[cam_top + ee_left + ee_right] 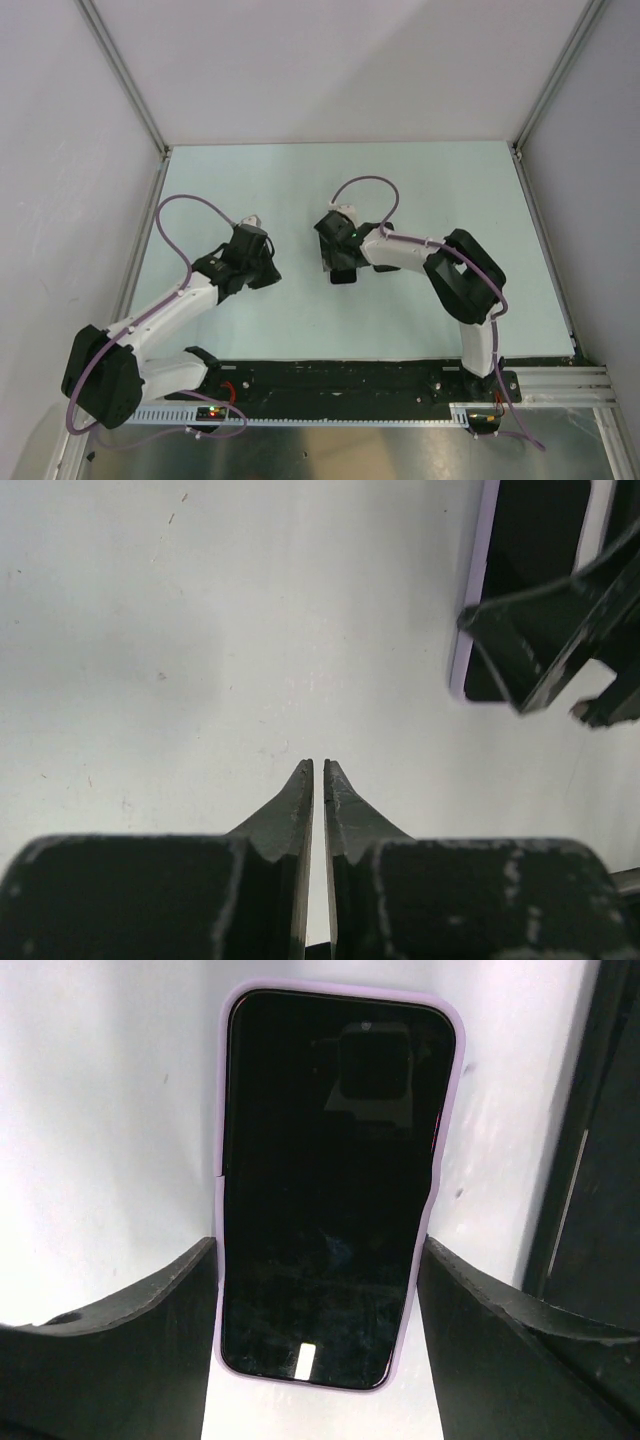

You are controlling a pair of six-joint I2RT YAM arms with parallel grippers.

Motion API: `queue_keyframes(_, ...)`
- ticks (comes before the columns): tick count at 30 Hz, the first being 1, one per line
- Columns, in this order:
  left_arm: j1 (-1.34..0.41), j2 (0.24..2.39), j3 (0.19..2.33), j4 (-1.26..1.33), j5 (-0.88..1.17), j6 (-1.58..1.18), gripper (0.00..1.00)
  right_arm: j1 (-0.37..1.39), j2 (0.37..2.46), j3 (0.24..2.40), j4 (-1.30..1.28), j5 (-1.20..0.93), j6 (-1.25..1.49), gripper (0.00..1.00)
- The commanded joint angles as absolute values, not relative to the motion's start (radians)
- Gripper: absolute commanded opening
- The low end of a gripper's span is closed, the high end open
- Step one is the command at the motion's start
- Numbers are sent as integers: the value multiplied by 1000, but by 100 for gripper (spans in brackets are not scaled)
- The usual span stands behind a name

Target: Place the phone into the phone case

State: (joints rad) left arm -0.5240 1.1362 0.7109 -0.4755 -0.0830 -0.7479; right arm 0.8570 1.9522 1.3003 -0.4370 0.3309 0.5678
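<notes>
The phone [330, 1180] lies screen-up on the table, its dark glass ringed all round by the lilac phone case [228, 1110]. My right gripper [320, 1245] straddles its near end, and both fingers [150, 1300] meet the case's long sides. From above, that gripper [340, 262] covers most of the phone [344, 278]. My left gripper [318, 763] is shut on nothing, hovering over bare table to the left of the phone [520, 540]. In the top view the left gripper [268, 270] is a short gap away from the right one.
The pale table [420, 200] is walled by white panels on three sides, with metal posts [120, 70] at the back corners. A black rail [340, 378] carrying the arm bases runs along the near edge. A dark shape [600, 1160] fills the right edge of the right wrist view.
</notes>
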Motion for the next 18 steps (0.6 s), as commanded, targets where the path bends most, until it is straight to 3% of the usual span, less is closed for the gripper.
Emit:
queue_keyframes(1, -515, 1104, 745, -470, -72, -725, 11, 793, 2012, 1367, -394, 324, 447, 56)
queue_keyframes(13, -515, 1093, 736, -469, -63, -729, 13, 773, 1994, 1438, -447, 312, 439, 96)
queue_keyframes(16, -515, 1090, 741, -469, -60, -721, 20, 781, 1945, 1457, -483, 314, 444, 99)
queue_keyframes(18, -515, 1085, 748, -469, -60, -712, 31, 786, 1902, 1459, -496, 316, 449, 99)
